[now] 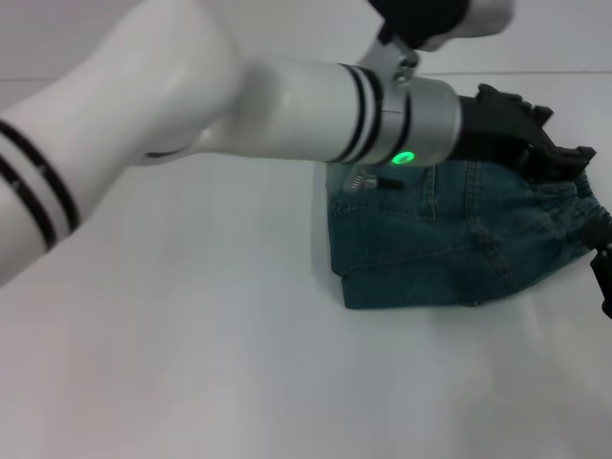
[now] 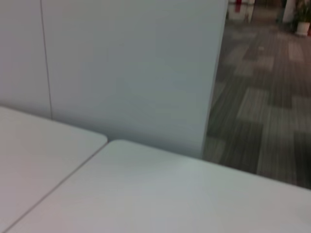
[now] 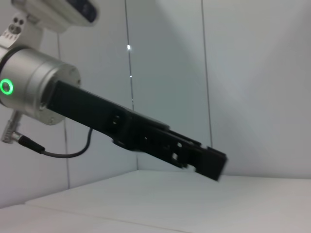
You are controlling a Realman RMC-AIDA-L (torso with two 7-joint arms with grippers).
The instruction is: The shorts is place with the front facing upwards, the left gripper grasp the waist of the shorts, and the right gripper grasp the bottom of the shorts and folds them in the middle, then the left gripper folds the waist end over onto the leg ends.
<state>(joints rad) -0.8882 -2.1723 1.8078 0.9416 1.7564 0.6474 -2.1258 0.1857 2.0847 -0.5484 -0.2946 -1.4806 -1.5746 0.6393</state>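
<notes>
The shorts [image 1: 421,239] lie folded into a compact blue denim block on the white table [image 1: 191,335], right of centre in the head view. Their crinkled waist [image 1: 572,203] shows at the block's right side. The leg ends are hidden. My left arm reaches across from the left, and its black left gripper [image 1: 564,153] hangs over the shorts' far right part. The right wrist view shows this left gripper [image 3: 216,162] from the side, above bare table with no cloth in it. Only a black sliver of the right gripper [image 1: 604,268] shows, right of the shorts.
A seam between two white tabletops [image 2: 58,184] runs through the left wrist view, with a pale wall panel [image 2: 131,68] behind and carpeted floor [image 2: 262,111] beyond the table edge. A cable [image 3: 63,154] hangs from the left wrist.
</notes>
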